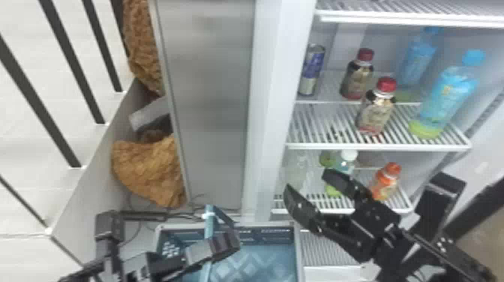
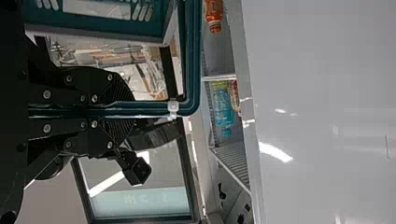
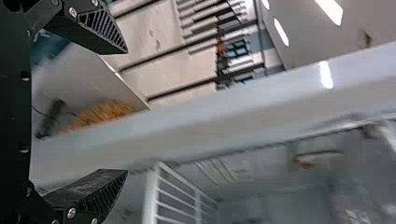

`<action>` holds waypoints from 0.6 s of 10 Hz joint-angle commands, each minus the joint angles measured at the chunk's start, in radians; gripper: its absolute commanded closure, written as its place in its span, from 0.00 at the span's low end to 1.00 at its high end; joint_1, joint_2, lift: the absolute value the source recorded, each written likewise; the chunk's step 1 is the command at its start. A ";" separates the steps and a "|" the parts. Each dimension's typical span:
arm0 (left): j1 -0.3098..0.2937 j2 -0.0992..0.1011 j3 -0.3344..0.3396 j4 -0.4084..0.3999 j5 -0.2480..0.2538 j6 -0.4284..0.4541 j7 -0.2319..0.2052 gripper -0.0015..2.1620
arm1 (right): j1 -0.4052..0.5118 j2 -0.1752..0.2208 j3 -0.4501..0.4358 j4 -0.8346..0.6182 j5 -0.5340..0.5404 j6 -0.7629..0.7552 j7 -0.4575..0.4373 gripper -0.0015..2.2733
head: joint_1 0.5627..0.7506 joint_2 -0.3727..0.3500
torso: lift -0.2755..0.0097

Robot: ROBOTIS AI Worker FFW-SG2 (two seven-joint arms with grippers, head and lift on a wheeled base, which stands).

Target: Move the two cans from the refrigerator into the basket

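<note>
Here, spread right pincer [image 1: 306, 179], shelf edge [image 1: 279, 211] beyond

We look down from the head at the refrigerator [image 1: 272, 112]. Both sideways wrist views share it, our left near the basket [image 2: 156, 21].

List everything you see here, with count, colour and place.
Can: 1, blue and silver, refrigerator's middle shelf, back left
Red-capped bottles: 2, brownish, middle shelf
Blue bottles: 2, middle shelf, right
Orange bottle: 1, lower shelf
White-capped bottle: 1, lower shelf
Refrigerator: 1, white, ahead
Basket: 1, teal, below
Textured objects: 2, brown, left
Railing bars: several, black, left
Left gripper: 1, black, on basket's handle
Right gripper: 1, black, before lower shelf
</note>
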 commanded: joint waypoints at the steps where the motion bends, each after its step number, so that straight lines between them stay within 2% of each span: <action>1: 0.000 0.000 -0.002 0.000 0.000 0.000 0.000 0.55 | -0.007 0.009 -0.009 -0.019 0.000 -0.044 -0.038 0.06 | 0.70 0.37 | 0.86; 6: -0.005 0.002 -0.006 0.000 0.000 -0.007 0.000 0.55 | -0.095 0.029 -0.011 0.005 0.032 -0.091 -0.190 0.06 | 0.70 0.30 | 0.86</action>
